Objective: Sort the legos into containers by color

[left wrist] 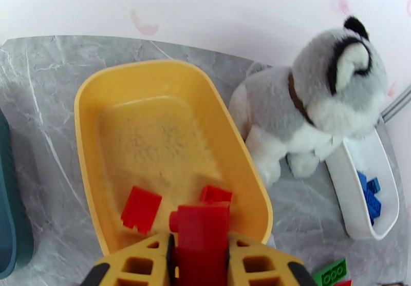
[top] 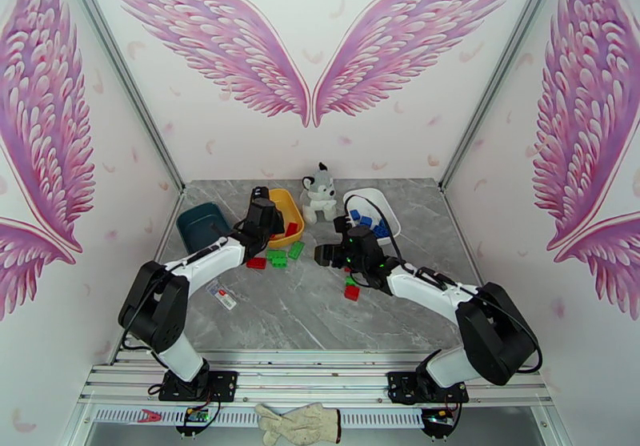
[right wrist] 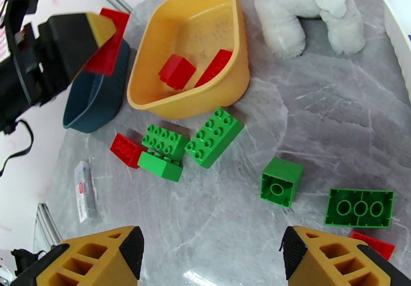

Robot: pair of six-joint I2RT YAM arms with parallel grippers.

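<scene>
Legos are split between tubs and desk (right wrist: 308, 102), and the one that matters now is the red brick (left wrist: 203, 230) clenched in your left pincer (left wrist: 201, 253). In the left wrist view it hangs over the near end of the yellow tub (left wrist: 82, 128), so the drop looks to be straight down. The tub's long axis runs away from the pincer, and two red bricks (left wrist: 141, 209) lie at that near end. I judge a plain release enough, though the brick may land on those two and tumble.

Your right pincer (right wrist: 210, 253) is released, jaws wide with nothing between them, above the desk. Ahead of it lie loose green bricks (right wrist: 280, 182): a square one nearest, and a long one to its right, lying crosswise.

The teal tub (right wrist: 95, 102) stands beside the yellow one, on the left arm's side. The white tub (left wrist: 354, 194) with blue bricks (left wrist: 371, 197) sits past the plush husky (left wrist: 313, 107), nearer the right arm.

A small tag (right wrist: 85, 189) lies on the desk; its print is too small to read, and no brand shows on any brick.
</scene>
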